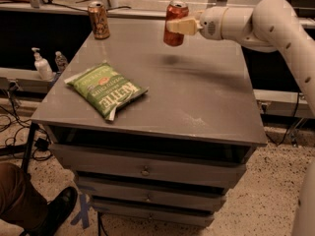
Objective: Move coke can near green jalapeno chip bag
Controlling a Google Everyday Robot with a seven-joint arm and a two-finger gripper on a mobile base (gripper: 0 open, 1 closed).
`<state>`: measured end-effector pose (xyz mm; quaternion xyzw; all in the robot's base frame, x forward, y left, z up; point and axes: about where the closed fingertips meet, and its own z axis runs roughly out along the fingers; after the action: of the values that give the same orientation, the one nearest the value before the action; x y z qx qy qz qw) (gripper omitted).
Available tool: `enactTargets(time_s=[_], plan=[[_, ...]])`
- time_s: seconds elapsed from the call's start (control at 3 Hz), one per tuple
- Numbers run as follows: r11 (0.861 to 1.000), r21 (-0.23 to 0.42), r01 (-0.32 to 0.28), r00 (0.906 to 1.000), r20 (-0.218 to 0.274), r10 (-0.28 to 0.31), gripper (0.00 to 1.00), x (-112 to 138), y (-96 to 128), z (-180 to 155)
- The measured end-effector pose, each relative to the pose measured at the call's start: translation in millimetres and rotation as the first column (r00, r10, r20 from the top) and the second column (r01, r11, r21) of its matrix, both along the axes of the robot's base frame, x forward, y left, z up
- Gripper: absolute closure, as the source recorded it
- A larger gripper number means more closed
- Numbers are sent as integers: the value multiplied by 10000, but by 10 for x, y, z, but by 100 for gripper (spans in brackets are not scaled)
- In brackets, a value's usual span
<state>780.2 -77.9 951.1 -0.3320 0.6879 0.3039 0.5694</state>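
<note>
The red coke can (174,23) with a silver top hangs in the air above the far middle of the grey table (197,92). My gripper (178,26) reaches in from the right and is shut on the can, its cream fingers (181,26) across the can's side. The can's shadow lies on the table below it. The green jalapeno chip bag (106,89) lies flat at the table's front left, white "Kettle" lettering up. The can is well to the right of and beyond the bag.
A gold-brown can (98,19) stands at the table's far left corner. Drawers (145,170) sit under the tabletop. A soap pump bottle (42,65) and a small bottle (61,61) stand on a ledge to the left. A person's leg and shoe (29,208) are at bottom left.
</note>
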Motion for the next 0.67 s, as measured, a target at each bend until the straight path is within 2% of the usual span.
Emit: enactTargets(time_s=[0.33,0.67], plan=[[9960,18,-898,9954,-343,898,100,-538,248,-31],[9960,18,-898,9954,-343,898,100,-538,248,-31]])
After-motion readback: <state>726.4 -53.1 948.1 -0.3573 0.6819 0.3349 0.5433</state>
